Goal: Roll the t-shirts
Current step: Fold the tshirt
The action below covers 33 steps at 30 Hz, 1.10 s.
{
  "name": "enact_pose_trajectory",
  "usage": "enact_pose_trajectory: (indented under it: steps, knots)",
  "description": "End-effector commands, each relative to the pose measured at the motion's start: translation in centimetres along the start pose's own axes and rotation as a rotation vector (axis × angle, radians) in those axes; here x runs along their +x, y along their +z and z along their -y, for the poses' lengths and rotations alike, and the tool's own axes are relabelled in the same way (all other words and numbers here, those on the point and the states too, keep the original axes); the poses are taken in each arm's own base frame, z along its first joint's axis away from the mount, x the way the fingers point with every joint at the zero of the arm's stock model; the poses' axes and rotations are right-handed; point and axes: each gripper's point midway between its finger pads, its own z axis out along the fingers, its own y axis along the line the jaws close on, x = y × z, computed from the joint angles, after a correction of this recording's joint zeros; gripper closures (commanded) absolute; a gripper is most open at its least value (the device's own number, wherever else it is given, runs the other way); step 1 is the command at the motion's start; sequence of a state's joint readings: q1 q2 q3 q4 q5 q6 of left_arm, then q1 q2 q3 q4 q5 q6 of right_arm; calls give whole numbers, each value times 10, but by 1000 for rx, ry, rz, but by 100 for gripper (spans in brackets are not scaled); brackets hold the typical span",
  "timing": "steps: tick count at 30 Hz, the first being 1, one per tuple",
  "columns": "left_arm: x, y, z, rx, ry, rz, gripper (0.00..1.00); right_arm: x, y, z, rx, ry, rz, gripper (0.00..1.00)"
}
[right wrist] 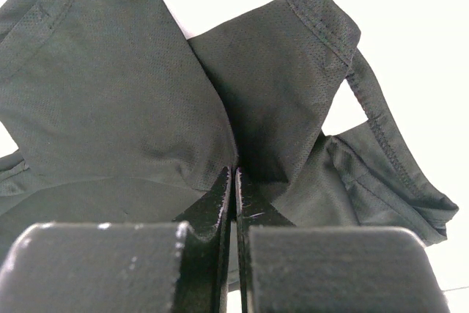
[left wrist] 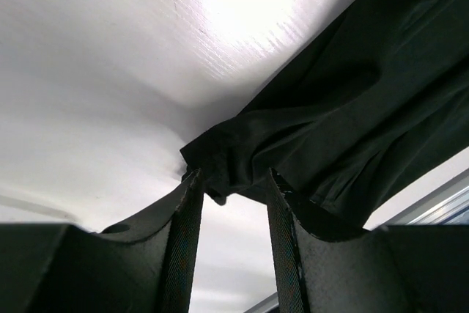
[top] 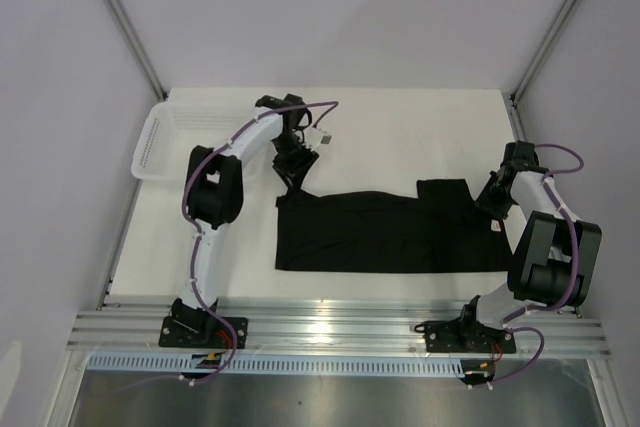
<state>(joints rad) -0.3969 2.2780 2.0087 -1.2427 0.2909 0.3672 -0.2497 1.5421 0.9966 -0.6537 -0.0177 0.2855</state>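
You are looking into a lab robot test cell: a white table (top: 400, 127) boxed in by plain pale walls (top: 60, 97) on metal struts (top: 125, 22), the left arm (top: 205, 237) and right arm (top: 545, 257) bolted to an aluminium rail (top: 340, 327).

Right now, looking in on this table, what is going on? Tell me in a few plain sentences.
Two robot arms are handling a black t-shirt that lies mostly flat across the white table. The left gripper is at the shirt's far left corner, its fingers still part open. The right gripper is pinched shut on fabric at the shirt's right end. No roll has been formed yet. A white mesh basket sits at the table's far left corner.
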Motion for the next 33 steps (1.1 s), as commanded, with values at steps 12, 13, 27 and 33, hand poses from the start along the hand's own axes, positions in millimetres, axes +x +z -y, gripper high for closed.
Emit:
enact_pose_trajectory:
  steps: [12,13,27,33]
  knots:
    - [-4,-7,-25,-116,-58,3,63,-5,1,-4,2,-22,21,100]
    - [-3,-8,-26,-124,-71,0,63,-6,1,-4,3,-22,25,100]
    - [-4,6,-23,-101,-142,-21,60,-5,-3,-8,-5,-38,36,100]
    - [12,9,-11,-52,-187,-79,56,-7,-3,-9,-7,-36,39,100]
